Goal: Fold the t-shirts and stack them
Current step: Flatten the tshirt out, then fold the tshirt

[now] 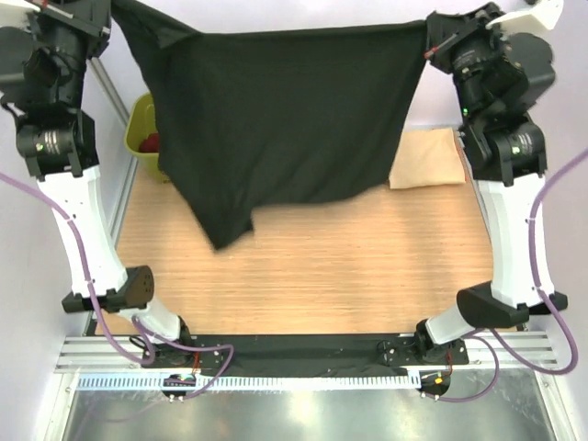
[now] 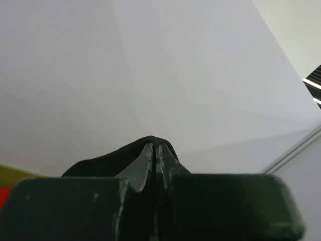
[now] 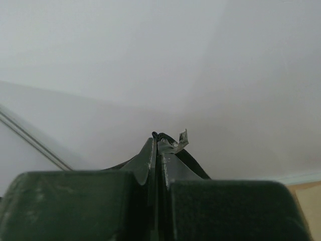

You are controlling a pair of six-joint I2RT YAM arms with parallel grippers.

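Overhead, the black t-shirt (image 1: 285, 119) hangs spread like a curtain between the two raised arms, its top edge pulled nearly straight from one side to the other. The left pincer (image 2: 156, 150) is clamped tight on one upper corner, with dark cloth bulging around its fingertips. The right pincer (image 3: 156, 145) is likewise closed on the other corner, where a small pale tab sticks out beside the tips. The shirt's lower edge drapes unevenly, and one flap droops lowest on the left over the wooden tabletop (image 1: 322, 266); whether it touches the wood cannot be told. A folded beige t-shirt (image 1: 427, 158) lies flat at the far right of the tabletop. At the far left stands an olive-green tub (image 1: 138, 124) with red cloth (image 1: 148, 142) inside.
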